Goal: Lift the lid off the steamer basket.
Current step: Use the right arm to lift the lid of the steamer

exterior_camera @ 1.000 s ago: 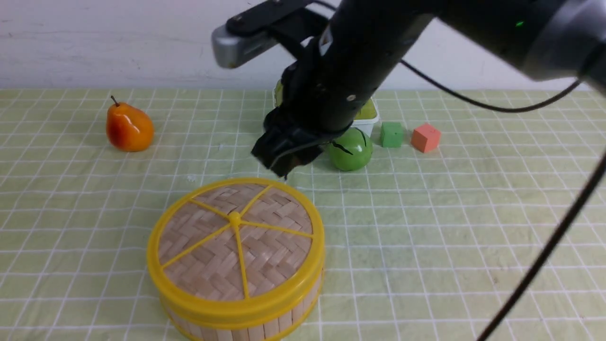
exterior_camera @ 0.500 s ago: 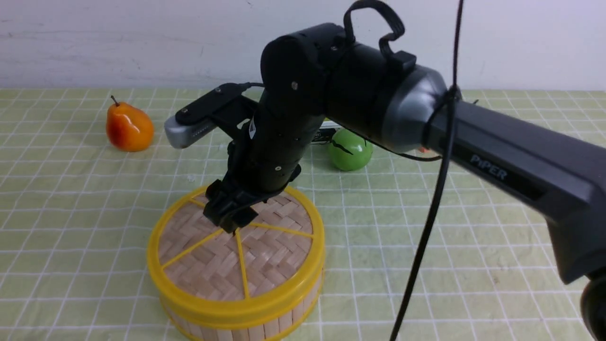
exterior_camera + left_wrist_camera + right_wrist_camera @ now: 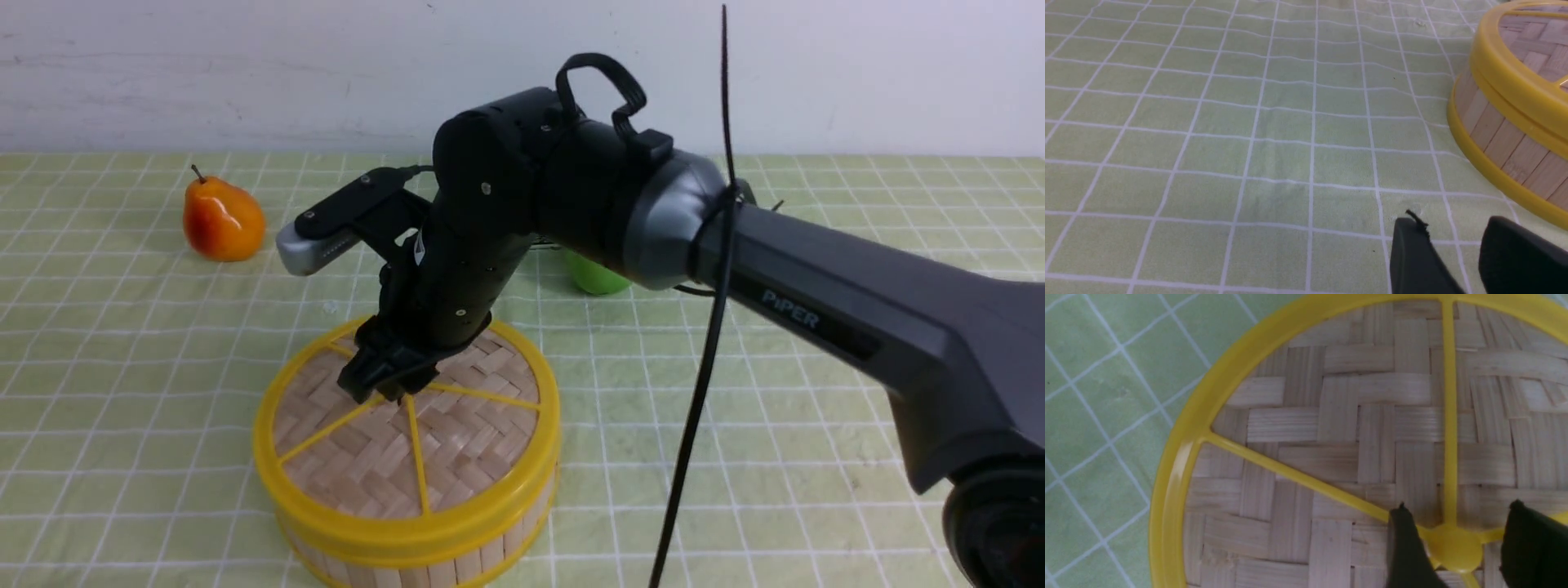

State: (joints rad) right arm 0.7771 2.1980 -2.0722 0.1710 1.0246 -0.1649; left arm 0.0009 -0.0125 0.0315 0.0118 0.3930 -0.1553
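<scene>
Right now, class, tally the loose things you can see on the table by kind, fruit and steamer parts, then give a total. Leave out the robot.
Fruit: 2, an orange pear and a green fruit partly hidden behind the right arm.
Steamer parts: 2, the lid sitting on the steamer basket.
Total: 4.

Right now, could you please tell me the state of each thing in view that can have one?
lid: seated on the steamer basket, not lifted.
steamer basket: covered, upright on the cloth.
right gripper: open, fingers either side of the centre knob.
left gripper: open, empty, low over the cloth.
pear: upright, stem up.
green fruit: mostly hidden behind the right arm.
</scene>
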